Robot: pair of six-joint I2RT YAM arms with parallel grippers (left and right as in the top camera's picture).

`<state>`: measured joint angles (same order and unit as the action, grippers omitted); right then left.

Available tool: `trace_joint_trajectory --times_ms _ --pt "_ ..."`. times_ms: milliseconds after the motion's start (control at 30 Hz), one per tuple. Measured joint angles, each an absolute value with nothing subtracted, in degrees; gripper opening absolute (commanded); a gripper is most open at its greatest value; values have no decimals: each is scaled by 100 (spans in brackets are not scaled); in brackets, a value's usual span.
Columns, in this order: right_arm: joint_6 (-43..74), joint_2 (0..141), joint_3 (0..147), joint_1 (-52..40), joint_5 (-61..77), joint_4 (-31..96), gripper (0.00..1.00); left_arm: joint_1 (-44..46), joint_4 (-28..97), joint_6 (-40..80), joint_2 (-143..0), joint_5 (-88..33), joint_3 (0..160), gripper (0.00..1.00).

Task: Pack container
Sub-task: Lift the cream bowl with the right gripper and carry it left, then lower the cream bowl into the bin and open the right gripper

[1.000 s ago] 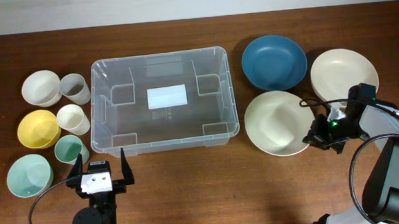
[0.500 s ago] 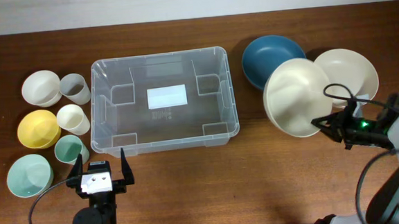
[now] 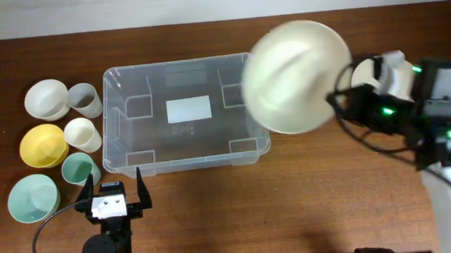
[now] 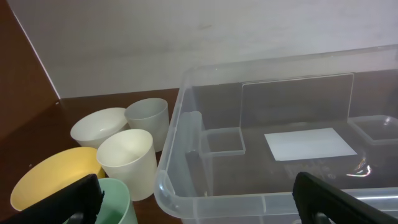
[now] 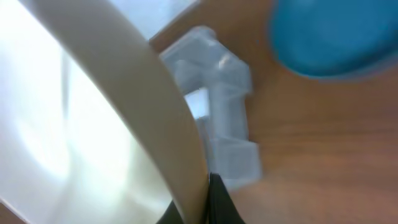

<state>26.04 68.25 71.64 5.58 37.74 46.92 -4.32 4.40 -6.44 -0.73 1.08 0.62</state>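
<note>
The container (image 3: 184,113) is a large clear bin with a white label on its base, standing mid-table; nothing lies in it. The left wrist view looks over its near rim (image 4: 273,199). My right gripper (image 3: 340,102) is shut on the rim of a big cream bowl (image 3: 297,75), held tilted in the air over the container's right edge. In the right wrist view the bowl's rim (image 5: 155,106) is pinched at my right gripper (image 5: 208,199). My left gripper (image 3: 112,198) stands open in front of the container's front-left corner, its dark fingers (image 4: 62,202) holding nothing.
Left of the container stand a white bowl (image 3: 46,99), a grey cup (image 3: 84,100), a yellow bowl (image 3: 42,145), a cream cup (image 3: 82,134), a green cup (image 3: 80,168) and a pale green bowl (image 3: 32,198). A blue bowl (image 5: 336,37) sits right of the container.
My right gripper has lifted the cream bowl off the table and carried it up and leftward to the container's right edge. The left arm has not moved.
</note>
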Motion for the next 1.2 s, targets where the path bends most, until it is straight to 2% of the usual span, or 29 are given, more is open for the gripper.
trace_joint_trajectory --times_ms 167,400,667,1200 --pt "3437 6897 7487 -1293 2156 4176 4 -432 440 -644 -73 108 64 100" --pt "4174 8239 7485 -2659 1026 3037 4 -432 440 -644 -73 108 62 100" --pt "4462 9734 7483 -3317 825 2123 4 -432 440 -644 -73 108 64 100" --pt "4799 10674 7483 -3391 882 1658 4 -432 440 -644 -73 108 64 100"
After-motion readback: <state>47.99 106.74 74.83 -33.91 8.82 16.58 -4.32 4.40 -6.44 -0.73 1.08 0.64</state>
